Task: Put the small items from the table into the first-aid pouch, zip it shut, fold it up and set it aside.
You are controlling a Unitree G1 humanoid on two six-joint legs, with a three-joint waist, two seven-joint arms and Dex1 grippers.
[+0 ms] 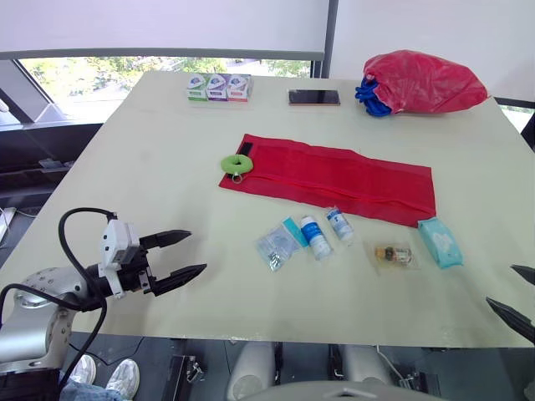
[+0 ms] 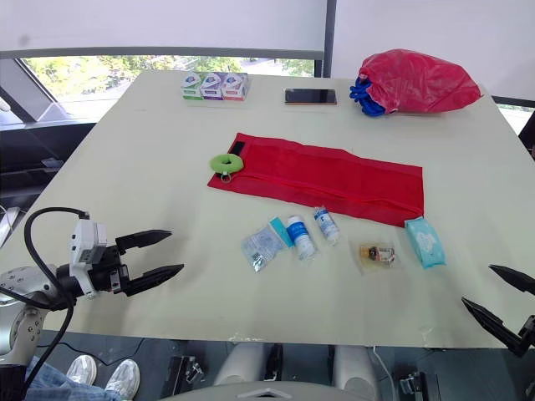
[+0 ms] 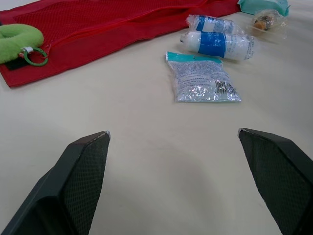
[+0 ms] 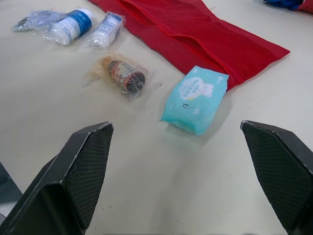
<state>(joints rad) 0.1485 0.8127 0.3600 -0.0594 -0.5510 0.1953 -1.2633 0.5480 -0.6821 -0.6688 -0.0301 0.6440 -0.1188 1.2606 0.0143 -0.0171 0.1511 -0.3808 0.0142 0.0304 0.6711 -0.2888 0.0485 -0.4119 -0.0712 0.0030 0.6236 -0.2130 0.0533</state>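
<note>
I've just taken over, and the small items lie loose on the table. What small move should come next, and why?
Probably ease the right gripper forward over the teal tissue pack. It lies closest to that gripper, beside the end of the red pouch, and the gripper is open and empty.

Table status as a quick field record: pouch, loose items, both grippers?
red pouch: flat, unfolded, mid-table
loose items: sachet, larger bottle, smaller bottle, small clear bag, teal wipes pack, all on the table along the pouch's near side
left gripper: fingers open, empty, over near left corner
right gripper: fingers open, empty, over near right corner
progress: nothing packed yet
</note>
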